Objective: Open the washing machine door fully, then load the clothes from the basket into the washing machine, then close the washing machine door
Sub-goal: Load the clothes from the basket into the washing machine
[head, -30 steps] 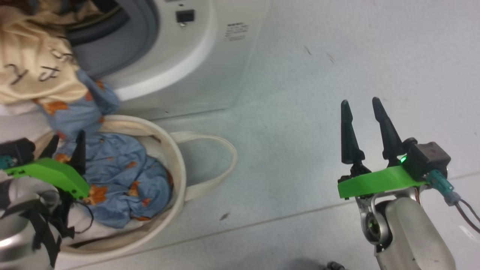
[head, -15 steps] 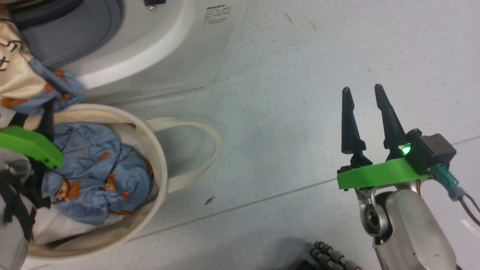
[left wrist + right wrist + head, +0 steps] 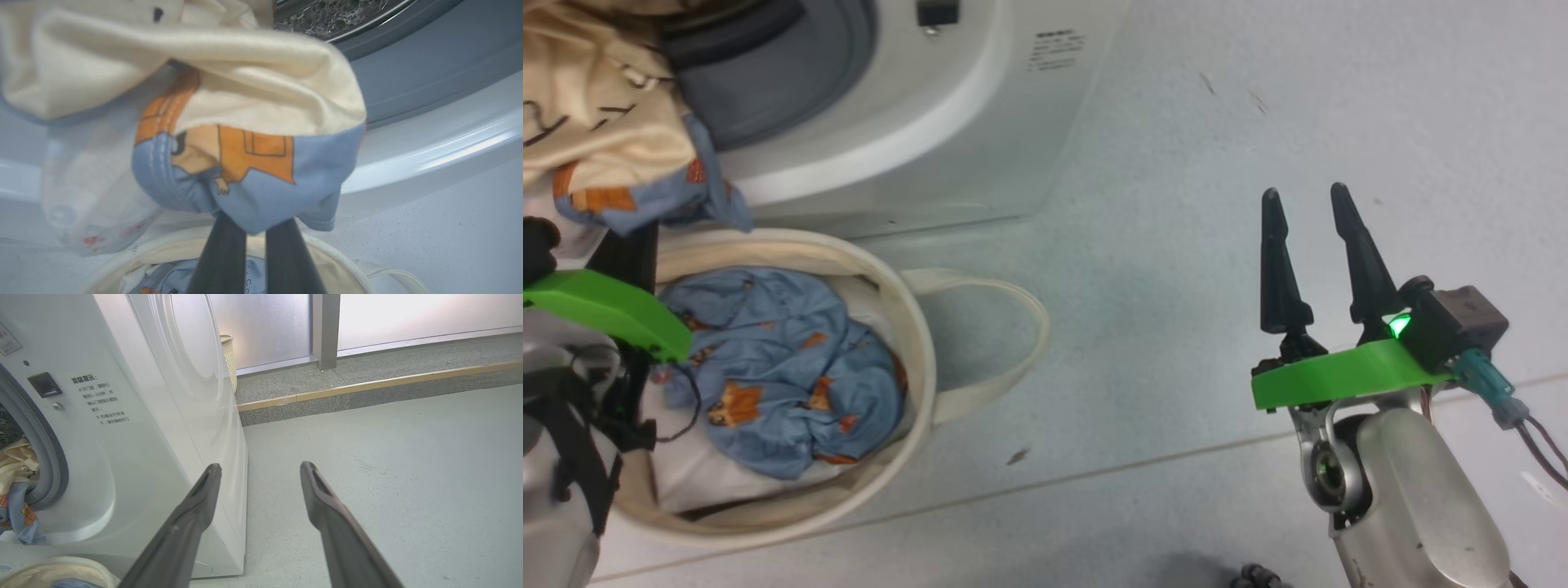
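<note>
The white washing machine (image 3: 915,122) stands with its grey-ringed drum mouth (image 3: 408,69) uncovered. A cream garment (image 3: 245,73) with an orange-and-blue print hangs out of the mouth and down the front. My left gripper (image 3: 253,222) is shut on its blue lower hem, which covers the fingertips. In the head view the left gripper (image 3: 629,237) sits just above the basket (image 3: 915,327). A light blue garment (image 3: 784,384) lies bunched in the basket. My right gripper (image 3: 1304,192) hangs open over bare floor, right of the machine. I cannot make out the washing machine door.
The basket's looped handle (image 3: 1013,343) lies on the floor toward the right. A blurred translucent shape (image 3: 73,192) sits left of the hanging garment. Beyond the machine (image 3: 122,457) a raised step with wood trim (image 3: 367,386) runs below frosted windows. The grey floor stretches right.
The head camera shifted between frames. My left gripper rose from over the basket to the hanging cream garment and went from open to shut on its hem. The right gripper stayed open and still.
</note>
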{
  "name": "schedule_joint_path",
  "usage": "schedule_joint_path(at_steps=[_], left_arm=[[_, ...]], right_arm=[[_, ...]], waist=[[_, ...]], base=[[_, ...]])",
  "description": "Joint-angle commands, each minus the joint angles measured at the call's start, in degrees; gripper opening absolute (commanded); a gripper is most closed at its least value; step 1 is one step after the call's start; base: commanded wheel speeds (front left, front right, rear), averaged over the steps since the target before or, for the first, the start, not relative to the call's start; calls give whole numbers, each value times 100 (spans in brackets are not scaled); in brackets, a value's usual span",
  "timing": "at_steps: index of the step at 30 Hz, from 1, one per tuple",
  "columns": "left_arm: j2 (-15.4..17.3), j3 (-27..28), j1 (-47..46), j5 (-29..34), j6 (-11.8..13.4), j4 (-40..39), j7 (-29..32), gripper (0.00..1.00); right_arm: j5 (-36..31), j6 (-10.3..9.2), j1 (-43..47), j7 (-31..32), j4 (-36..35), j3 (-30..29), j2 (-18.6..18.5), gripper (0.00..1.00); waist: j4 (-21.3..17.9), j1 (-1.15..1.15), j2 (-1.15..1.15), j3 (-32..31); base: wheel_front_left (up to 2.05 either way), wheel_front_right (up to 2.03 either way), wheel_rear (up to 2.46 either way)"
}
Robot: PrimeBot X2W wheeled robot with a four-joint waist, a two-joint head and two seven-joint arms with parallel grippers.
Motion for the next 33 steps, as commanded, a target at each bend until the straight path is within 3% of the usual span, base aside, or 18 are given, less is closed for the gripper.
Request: schedule_joint_path(at_steps=[1,7,22,28,32,33], left_arm=[[341,395,-40,210,-33,-323,-69,0],[301,897,-222,904,-33,-757,-69,0],[471,835,-2287,1707,-33,120,-70,0],[495,1660,-2654,2142,83,-1257,-70,0],[327,1918,-2430,2376,34,-1228,-70,0],[292,1923,-2417,2419,22,-1096,-70,11]], right_arm=[[58,42,56,-70,-121,141,30,100],[73,42,61,-70,-65,197,30,100],[-112,42,211,-70,-448,-2,30,100],[-146,42,225,-70,-715,-141,30,100],[-127,42,238,-70,-708,-124,30,100],[-116,42,237,-70,-701,-111,30,100]], waist=[[140,1,0,-155],[149,1,0,-67],[-425,1,0,791],[-465,1,0,1195],[-441,1,0,1227],[-438,1,0,1221]], base=[[0,0,0],[0,0,0],[0,0,0],[0,0,0],[0,0,0],[0,0,0]])
